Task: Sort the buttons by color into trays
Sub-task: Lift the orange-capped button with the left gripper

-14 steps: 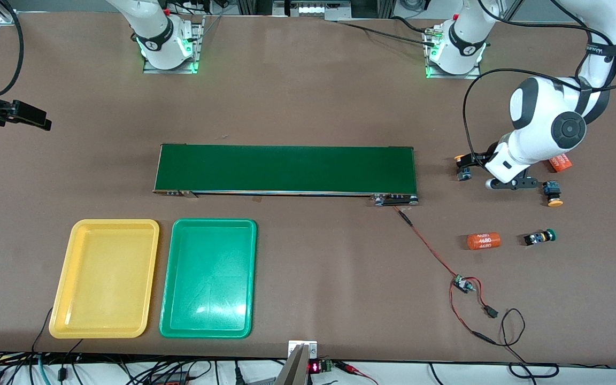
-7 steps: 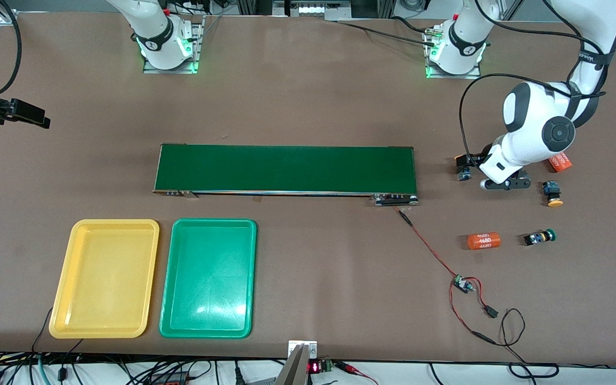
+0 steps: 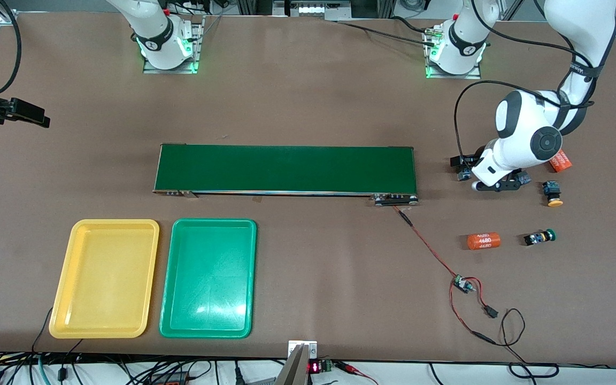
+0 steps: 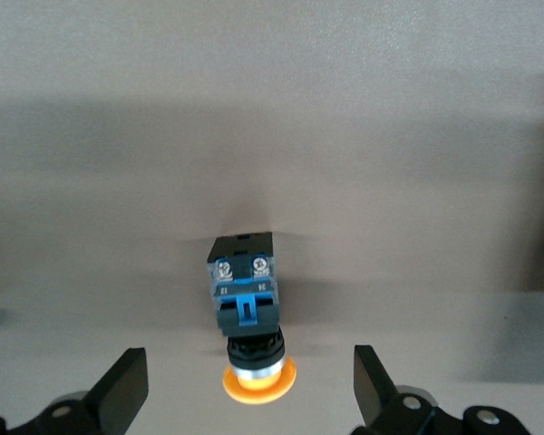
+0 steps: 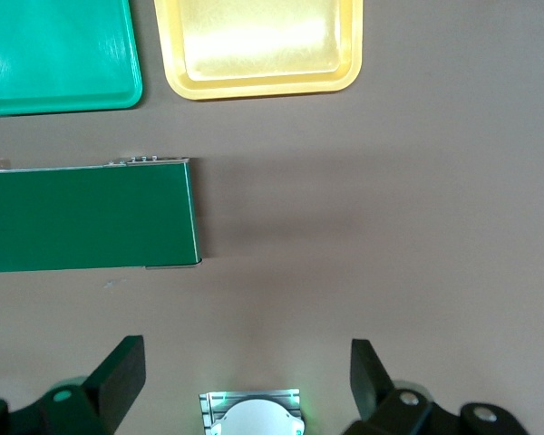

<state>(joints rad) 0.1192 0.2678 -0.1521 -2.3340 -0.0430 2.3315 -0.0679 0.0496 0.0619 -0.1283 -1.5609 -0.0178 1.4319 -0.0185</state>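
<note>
My left gripper (image 4: 247,391) hangs open just above a yellow-capped button (image 4: 246,299) lying on its side, the cap between the fingers and untouched. In the front view the left gripper (image 3: 498,184) is off the conveyor's end by the left arm, and a blue button body (image 3: 464,174) peeks out beside it. Another yellow-capped button (image 3: 552,193) and a green-capped button (image 3: 539,237) lie nearer the camera. The empty yellow tray (image 3: 105,278) and green tray (image 3: 209,278) sit side by side toward the right arm's end. My right gripper (image 5: 247,385) waits open and empty, high over its base.
The long dark-green conveyor belt (image 3: 286,168) crosses the table's middle. Two orange "4680" cylinders (image 3: 483,240) (image 3: 560,161) lie among the buttons. A red-and-black wire with a small board (image 3: 463,283) trails from the conveyor's end toward the front edge.
The left arm has slid a little toward the conveyor's end, uncovering more of the table beside the yellow-capped button. Both grippers stayed open; nothing was picked up.
</note>
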